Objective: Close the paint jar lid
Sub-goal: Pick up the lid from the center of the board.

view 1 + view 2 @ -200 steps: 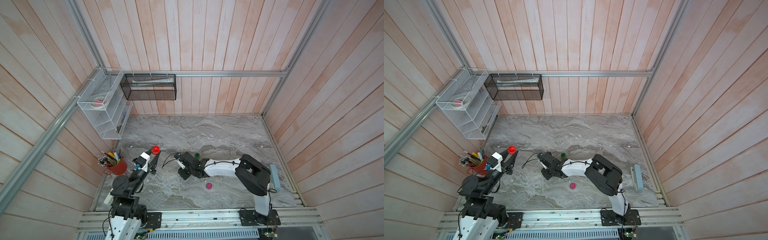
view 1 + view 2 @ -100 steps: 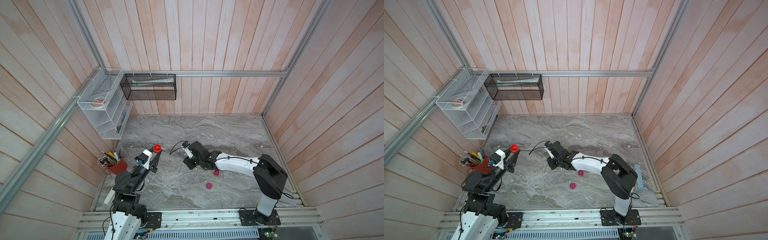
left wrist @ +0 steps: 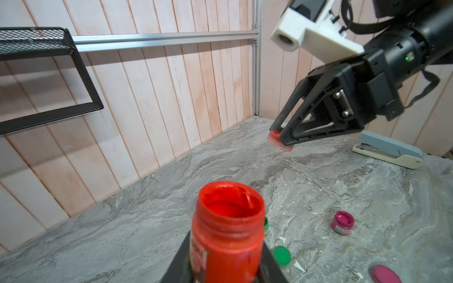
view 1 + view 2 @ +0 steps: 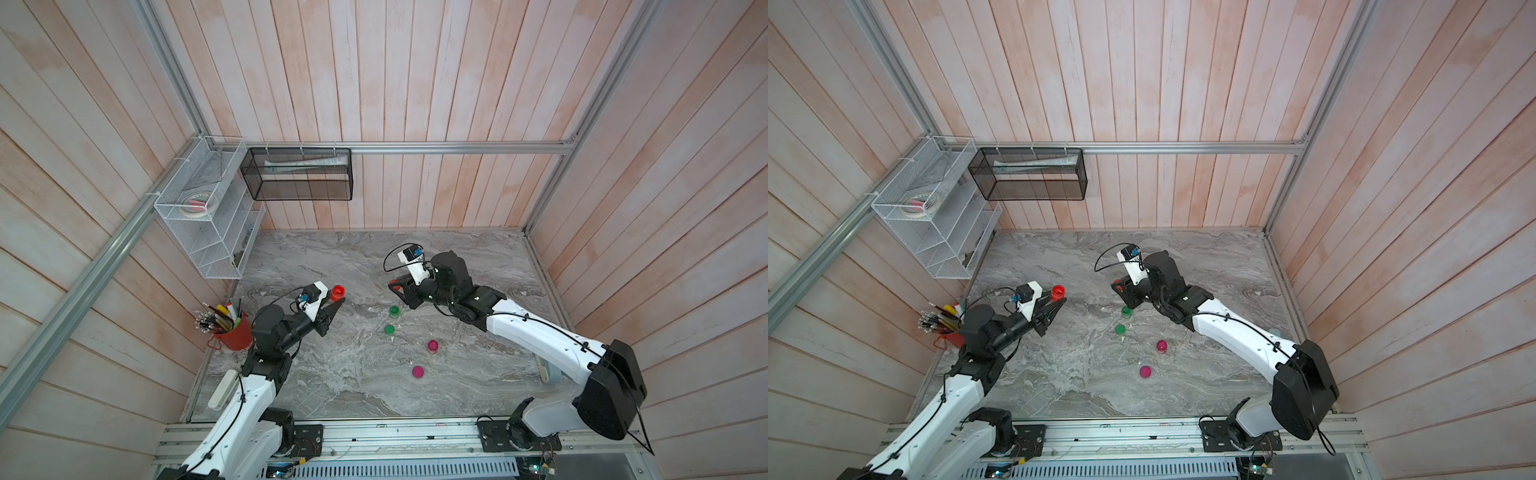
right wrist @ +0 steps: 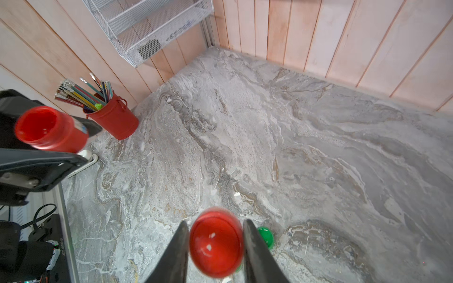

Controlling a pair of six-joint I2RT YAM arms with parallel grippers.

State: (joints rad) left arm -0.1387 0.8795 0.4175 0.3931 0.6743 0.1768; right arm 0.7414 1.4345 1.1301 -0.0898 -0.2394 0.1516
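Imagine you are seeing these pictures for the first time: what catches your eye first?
The open red paint jar, held aloft in the left gripper, stands out first. Facing it, the right gripper pinches the matching red lid. Between the arms, a green jar and a pink jar sit on the grey marble table.

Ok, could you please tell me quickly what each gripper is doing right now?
Left gripper: shut on the open red paint jar.
Right gripper: shut on the red lid.
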